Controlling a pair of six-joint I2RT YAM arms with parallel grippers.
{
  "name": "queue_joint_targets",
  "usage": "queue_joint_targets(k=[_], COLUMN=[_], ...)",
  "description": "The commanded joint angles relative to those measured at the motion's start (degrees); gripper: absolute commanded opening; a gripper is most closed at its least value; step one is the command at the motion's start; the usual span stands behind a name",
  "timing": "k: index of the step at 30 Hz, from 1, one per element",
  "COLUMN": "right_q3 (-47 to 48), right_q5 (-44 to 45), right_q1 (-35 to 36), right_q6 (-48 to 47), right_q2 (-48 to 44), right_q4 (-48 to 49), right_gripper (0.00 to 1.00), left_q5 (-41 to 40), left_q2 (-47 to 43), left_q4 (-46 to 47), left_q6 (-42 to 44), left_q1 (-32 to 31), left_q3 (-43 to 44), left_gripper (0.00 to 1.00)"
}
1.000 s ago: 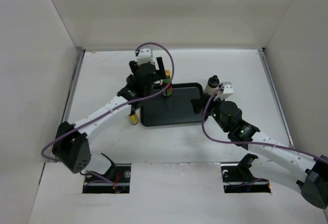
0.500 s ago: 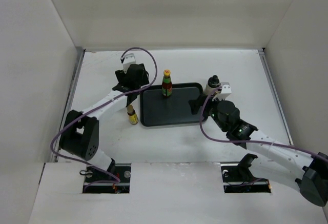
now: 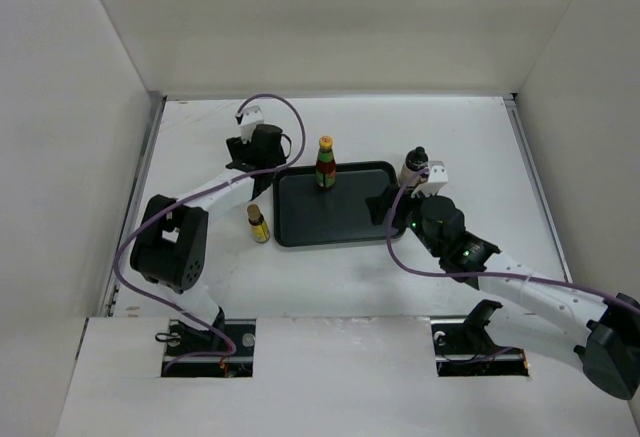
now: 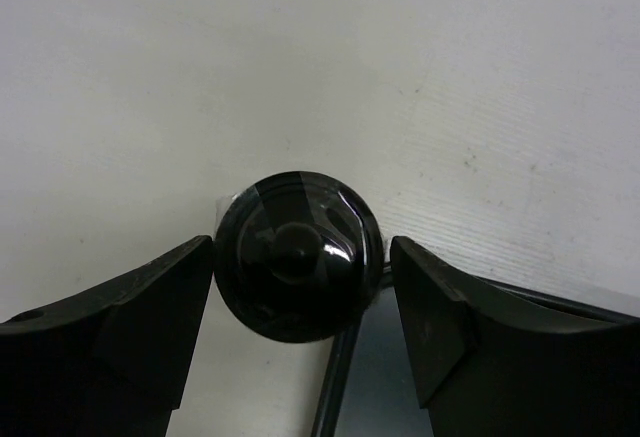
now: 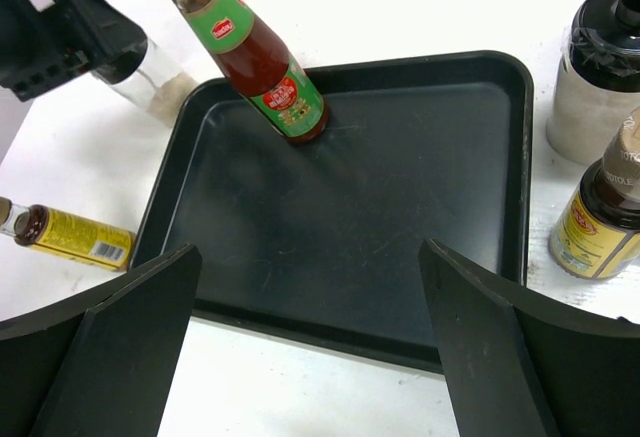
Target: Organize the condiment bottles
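Observation:
A tall condiment bottle (image 5: pixel 262 62) with a yellow cap and red-green label stands in the far-left part of the dark tray (image 5: pixel 400 217). Just outside the tray's far-left corner stands a clear jar (image 5: pixel 152 75) with a black cap (image 4: pixel 300 219). My left gripper (image 4: pixel 300 253) hangs over it, open, its jaws close on either side of the cap. The left finger touches the cap; a thin gap shows at the right one. My right gripper (image 5: pixel 310 342) is wide open and empty over the tray's near edge. A small yellow-labelled bottle (image 5: pixel 72 235) sits left of the tray.
Right of the tray stand a pale jar (image 5: pixel 598 87) with a black cap and, nearer, a small yellow-labelled bottle (image 5: pixel 598 225). White walls enclose the table (image 3: pixel 470 137) on three sides. The left arm's purple cable (image 3: pixel 285 107) loops above the tray's back-left corner.
My left gripper left the tall bottle on the tray, moved left to the black-capped jar and narrowed its jaws around the cap. My right gripper opened wider.

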Motion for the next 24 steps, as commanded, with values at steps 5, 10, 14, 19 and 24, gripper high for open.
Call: queue_joint_targets(k=[5,10,14,19,24], right_q3=[1.1,1.1,1.1,1.1,1.1], right_q5=[-0.5,-0.5,-0.5,-0.5,-0.5], right_q1=[-0.1,-0.1,-0.1,-0.1,-0.1], right_q6=[0.5,0.5,0.4,0.4,0.4], right_q2=[-0.5,-0.2,-0.3,-0.3,-0.3], right_q4=[3.5,3.5,3.5,3.5,3.5], right_gripper=[0.97,0.97,0.97,0.97,0.97], left_q5=[0.1,-0.8,-0.5,1.1,2.4], left_q2=[0.9,-5.7,-12.8,-15.9,-13.9], left_q4=[2.3,5.3,8.0,7.7,8.1], left_q6=[0.0,0.3,1.8,2.1,1.5], left_q1=[1.3,-0.4,-2.5,-5.2,-8.2], left_q3=[1.7,-0.6,-2.8,-4.0,-4.8], left_gripper=[0.6,0.44,0.44,0.44,0.44])
